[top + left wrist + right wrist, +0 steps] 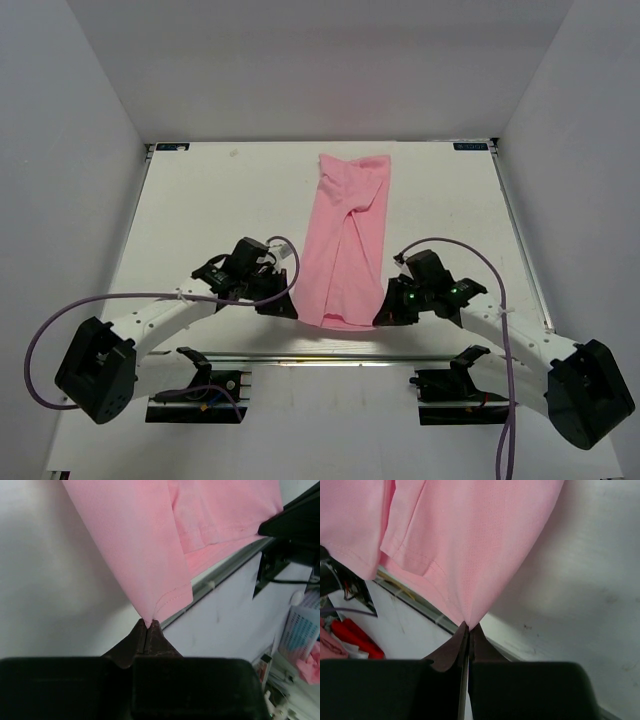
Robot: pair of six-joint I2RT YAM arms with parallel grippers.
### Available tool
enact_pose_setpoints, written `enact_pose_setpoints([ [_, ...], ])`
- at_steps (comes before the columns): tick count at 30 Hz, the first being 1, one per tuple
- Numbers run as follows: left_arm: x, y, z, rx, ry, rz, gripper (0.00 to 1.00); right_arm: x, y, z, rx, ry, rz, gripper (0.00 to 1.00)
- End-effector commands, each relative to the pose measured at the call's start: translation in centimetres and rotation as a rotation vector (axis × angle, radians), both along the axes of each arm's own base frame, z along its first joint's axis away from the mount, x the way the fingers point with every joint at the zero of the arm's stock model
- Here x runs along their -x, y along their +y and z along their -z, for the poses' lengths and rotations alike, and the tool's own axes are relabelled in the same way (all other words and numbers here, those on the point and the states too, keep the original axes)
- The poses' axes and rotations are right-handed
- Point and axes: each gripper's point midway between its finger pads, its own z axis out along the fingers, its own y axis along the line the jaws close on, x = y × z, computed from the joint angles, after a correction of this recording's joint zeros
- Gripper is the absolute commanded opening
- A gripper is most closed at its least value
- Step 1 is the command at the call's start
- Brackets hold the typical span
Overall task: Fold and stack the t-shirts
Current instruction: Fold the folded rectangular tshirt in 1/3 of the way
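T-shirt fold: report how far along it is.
Done: the t-shirt lies on the table as a narrow lengthwise strip, its sides apparently folded in. In hand: the left pincer and right pincer are each shut on a near corner. Left: the crosswise fold, then stacking.
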Motion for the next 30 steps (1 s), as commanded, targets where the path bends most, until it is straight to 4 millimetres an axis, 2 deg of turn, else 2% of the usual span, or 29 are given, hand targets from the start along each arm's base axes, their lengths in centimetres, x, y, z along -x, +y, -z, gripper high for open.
enact_pose_setpoints([
  [1, 3.2, 0.3, -0.6, 0.018, 0.097, 0.055, 0.00, 2.6, -0.4, -0.1, 0.016, 0.083, -0.051, 0.00],
  [4, 3.4, 0.4, -1.1, 0.008, 0.102, 0.064, 0.00, 2.9, 0.1, -0.7, 0.006, 0.077, -0.077, 0.00],
  [6, 2.2, 0.1, -1.9, -0.011, 0.041, 0.067, 0.00, 2.3, -0.6, 0.0, 0.069, 0.067, -0.064, 0.00],
  [7, 1.7, 0.1, -2.1, -0.020, 0.029, 0.057, 0.00, 1.6, -1.0, 0.2, 0.109, 0.036, -0.054, 0.00],
  [8, 0.9, -0.1, -2.5, -0.024, 0.001, 0.055, 0.00, -0.2, -0.6, -1.2, 0.108, -0.023, -0.040, 0.00],
  [9, 0.0, -0.4, -2.4, -0.034, -0.017, 0.042, 0.00, -0.6, -0.4, -0.9, 0.132, -0.018, -0.052, 0.00],
  [10, -0.9, -0.9, -2.8, -0.025, -0.043, 0.036, 0.00, -1.8, 0.0, -1.8, 0.127, -0.051, -0.037, 0.00],
  [11, -2.2, -1.3, -3.9, -0.016, -0.071, 0.020, 0.00, -2.8, 0.0, -2.3, 0.140, -0.076, -0.019, 0.00],
  [13, -4.2, -1.8, -4.0, -0.049, -0.107, 0.000, 0.00, -4.9, -0.3, -2.4, 0.199, -0.109, 0.035, 0.00],
  [14, -6.1, -2.3, -5.5, -0.035, -0.154, -0.027, 0.00, -5.9, -0.6, -2.4, 0.224, -0.129, 0.066, 0.00],
  [15, -7.3, -2.4, -5.7, -0.053, -0.190, -0.045, 0.00, -7.5, -0.1, -3.3, 0.224, -0.149, 0.084, 0.00],
  [17, -10.2, -3.0, -6.8, -0.074, -0.232, -0.089, 0.00, -9.2, -0.4, -3.9, 0.257, -0.185, 0.124, 0.00],
  [18, -11.6, -3.1, -7.1, -0.093, -0.262, -0.118, 0.00, -10.7, 0.0, -4.5, 0.259, -0.194, 0.136, 0.00],
  [19, -13.0, -3.7, -8.5, -0.082, -0.299, -0.134, 0.00, -11.7, -0.6, -4.7, 0.287, -0.213, 0.170, 0.00],
  [20, -14.4, -3.5, -7.8, -0.133, -0.315, -0.158, 0.00, -12.5, -0.5, -4.9, 0.297, -0.229, 0.160, 0.00],
  [21, -15.4, -3.5, -7.9, -0.151, -0.331, -0.180, 0.00, -13.7, -0.7, -5.3, 0.299, -0.238, 0.180, 0.00],
  [22, -16.9, -3.5, -8.8, -0.157, -0.366, -0.197, 0.00, -14.1, -0.8, -4.9, 0.314, -0.237, 0.172, 0.00],
  [23, -17.5, -3.7, -8.8, -0.167, -0.377, -0.194, 0.00, -15.0, -0.7, -5.7, 0.311, -0.252, 0.183, 0.00],
  [24, -18.5, -3.4, -7.6, -0.208, -0.365, -0.189, 0.00, -15.7, -0.8, -5.6, 0.315, -0.255, 0.186, 0.00],
  [25, -19.7, -4.2, -8.8, -0.193, -0.400, -0.184, 0.00, -16.7, -0.8, -6.4, 0.311, -0.272, 0.197, 0.00],
  [28, -22.1, -4.6, -8.5, -0.228, -0.402, -0.189, 0.00, -18.8, -1.3, -6.9, 0.325, -0.286, 0.226, 0.00],
  [30, -23.8, -4.1, -8.7, -0.238, -0.413, -0.224, 0.00, -19.9, -1.8, -6.8, 0.336, -0.287, 0.248, 0.00],
])
